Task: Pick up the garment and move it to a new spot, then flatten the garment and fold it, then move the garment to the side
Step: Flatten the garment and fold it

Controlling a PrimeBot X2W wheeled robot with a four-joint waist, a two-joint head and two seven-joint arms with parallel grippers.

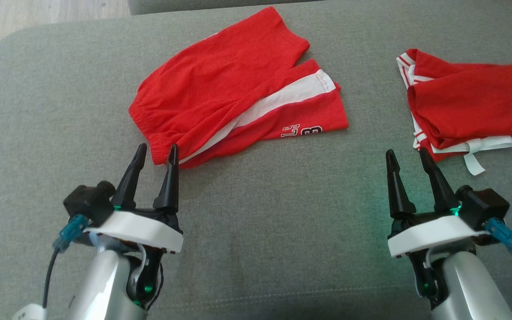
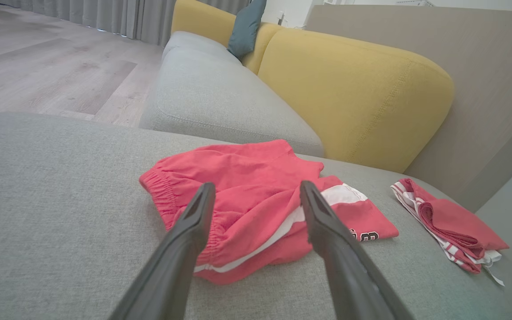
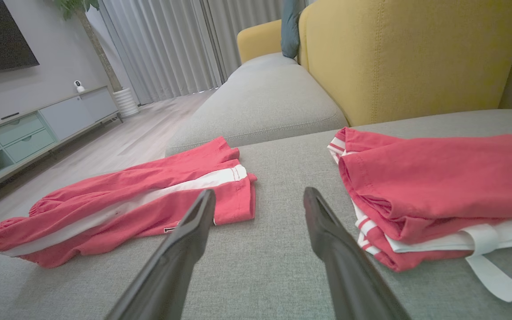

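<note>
left gripper [image 1: 158, 147], right gripper [image 1: 406, 152] spread, empty; grey cushion [image 1: 260, 204]; wood floor [image 2: 38, 66], curtains [image 3: 162, 44]

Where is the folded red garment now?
The folded red garment with white stripes lies on the grey fabric cushion, head view's right, just beyond the right end effector.

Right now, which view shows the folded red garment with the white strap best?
Right wrist view: the folded garment is close and large, its stacked layers and white strap plain. The head view shows it from above, layers unclear; the left wrist view shows it small.
</note>
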